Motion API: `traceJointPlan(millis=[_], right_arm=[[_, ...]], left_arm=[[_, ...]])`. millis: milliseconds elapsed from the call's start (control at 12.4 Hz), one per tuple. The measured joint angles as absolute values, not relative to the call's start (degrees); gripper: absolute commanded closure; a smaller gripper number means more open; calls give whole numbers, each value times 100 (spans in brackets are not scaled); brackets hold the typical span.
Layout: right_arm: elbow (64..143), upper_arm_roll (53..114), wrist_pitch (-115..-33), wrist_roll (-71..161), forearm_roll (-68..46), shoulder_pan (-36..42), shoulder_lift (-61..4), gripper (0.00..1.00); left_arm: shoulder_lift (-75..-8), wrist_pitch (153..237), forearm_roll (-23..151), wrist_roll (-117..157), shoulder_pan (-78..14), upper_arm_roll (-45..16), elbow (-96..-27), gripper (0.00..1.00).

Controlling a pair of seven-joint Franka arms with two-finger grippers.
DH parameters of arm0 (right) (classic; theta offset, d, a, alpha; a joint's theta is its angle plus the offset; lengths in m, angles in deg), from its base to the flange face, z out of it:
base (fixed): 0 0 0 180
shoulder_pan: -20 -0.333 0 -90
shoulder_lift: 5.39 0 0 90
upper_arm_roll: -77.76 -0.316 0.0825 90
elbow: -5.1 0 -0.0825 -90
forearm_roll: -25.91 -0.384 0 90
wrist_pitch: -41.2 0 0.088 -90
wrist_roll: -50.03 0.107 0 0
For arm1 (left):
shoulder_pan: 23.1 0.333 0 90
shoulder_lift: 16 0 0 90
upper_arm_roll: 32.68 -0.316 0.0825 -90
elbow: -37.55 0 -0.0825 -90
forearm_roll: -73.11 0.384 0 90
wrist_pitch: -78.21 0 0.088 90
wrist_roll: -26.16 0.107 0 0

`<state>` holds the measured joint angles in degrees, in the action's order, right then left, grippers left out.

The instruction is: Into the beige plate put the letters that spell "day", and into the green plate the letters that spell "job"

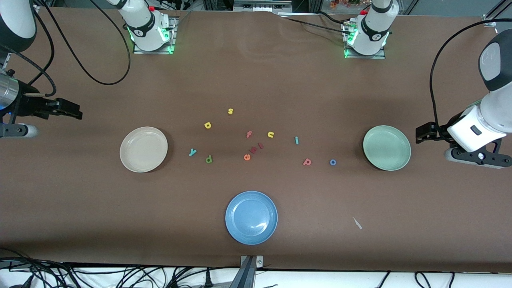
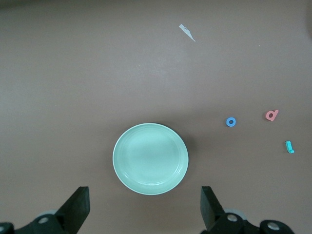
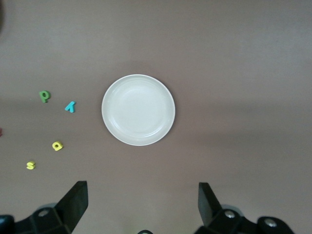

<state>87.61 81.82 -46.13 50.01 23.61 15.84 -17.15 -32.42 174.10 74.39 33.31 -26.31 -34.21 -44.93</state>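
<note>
Letters for "day" lie toward the right arm's end. Right gripper (image 3: 139,207), fingers wide apart, empty, hangs past the beige plate (image 1: 130,160); in the front view teal "y" (image 1: 193,152), green "d" (image 1: 209,159) and yellow "a" (image 1: 207,125) sit at the plate's 3 o'clock. Left gripper (image 2: 146,209), equally spread, waits by the green plate (image 1: 404,158); "o" (image 1: 333,162), "b" (image 1: 307,161), probably "j" (image 1: 296,140) sit at its 9 o'clock.

The left gripper (image 1: 420,134) hangs in the air at its own end of the desk, fingers (image 2: 78,207) spread wide and empty. The right gripper (image 1: 76,112) does likewise at its end, fingers (image 3: 73,202) apart.
</note>
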Motion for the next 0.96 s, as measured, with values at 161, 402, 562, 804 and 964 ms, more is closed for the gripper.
traceJointPlan(millis=[161,402,562,804,964], right_arm=[[8761,8175,-4613,5000,2320,1569,-1722,0],[8761,8145,-4613,5000,2236,1526,-1740,0],[8762,8143,-4613,4999,1911,1523,-1799,0],[8763,8129,-4605,4993,1769,1517,-1890,0],[8768,8123,-4577,4987,1765,1483,-1952,0]], left_arm=[[-3242,17410,7439,3331,-2631,-3421,-4493,0],[-3242,17410,7439,3331,-2631,-3421,-4493,0],[-3242,17410,7439,3331,-2631,-3421,-4493,0],[-3255,17400,7439,3331,-2628,-3423,-4495,0],[-3320,17394,7439,3330,-2599,-3443,-4499,0]])
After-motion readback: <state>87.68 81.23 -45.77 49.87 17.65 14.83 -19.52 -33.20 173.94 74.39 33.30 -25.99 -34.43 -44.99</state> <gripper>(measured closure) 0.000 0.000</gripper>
